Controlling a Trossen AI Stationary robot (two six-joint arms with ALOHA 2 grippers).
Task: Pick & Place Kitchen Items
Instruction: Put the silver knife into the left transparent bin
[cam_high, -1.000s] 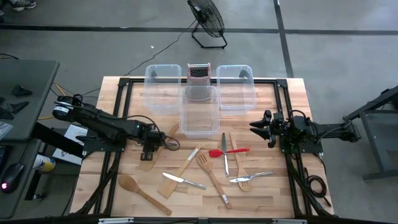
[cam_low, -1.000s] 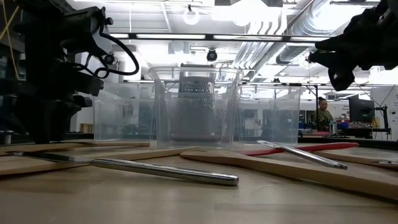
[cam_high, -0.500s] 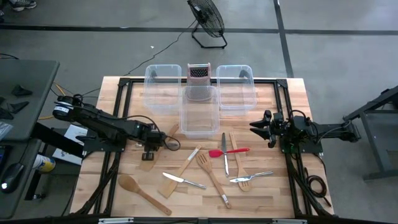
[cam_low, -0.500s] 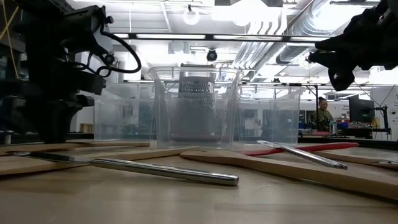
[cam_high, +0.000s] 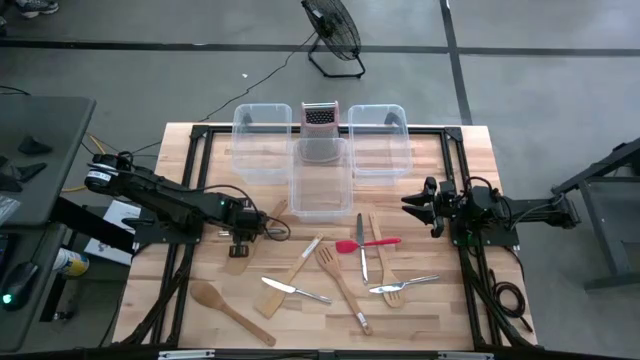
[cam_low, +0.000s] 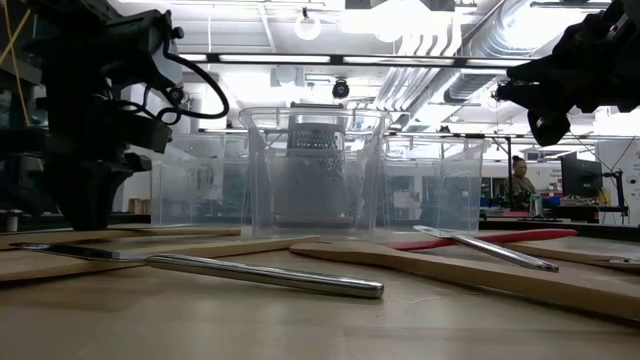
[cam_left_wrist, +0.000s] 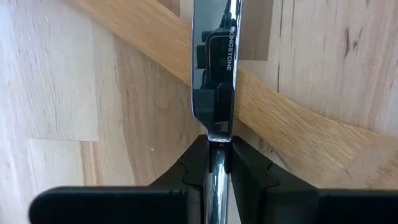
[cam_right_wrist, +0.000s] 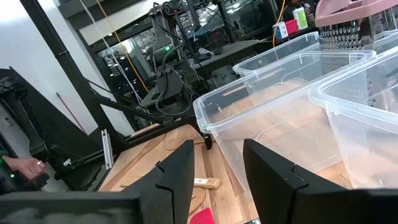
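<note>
Behind middle bin (cam_high: 318, 180): grater (cam_high: 319, 118).

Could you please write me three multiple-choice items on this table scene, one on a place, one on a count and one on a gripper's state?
1. Where does the upright metal box grater with the pinkish top stand?
A. at the table's far edge, between the two farther bins
B. among the utensils
C. beside the right arm

2. How many clear plastic rectangular bins are on the table?
A. two
B. three
C. five

3. How is the left gripper?
A. wide open above the bins
B. shut on a shiny silver metal utensil
C. holding the red-headed spatula

Answers: 1 A, the high view shows it there. 2 B, three rims show from above. 3 B, the left wrist view shows both fingers pinching the metal handle.
</note>
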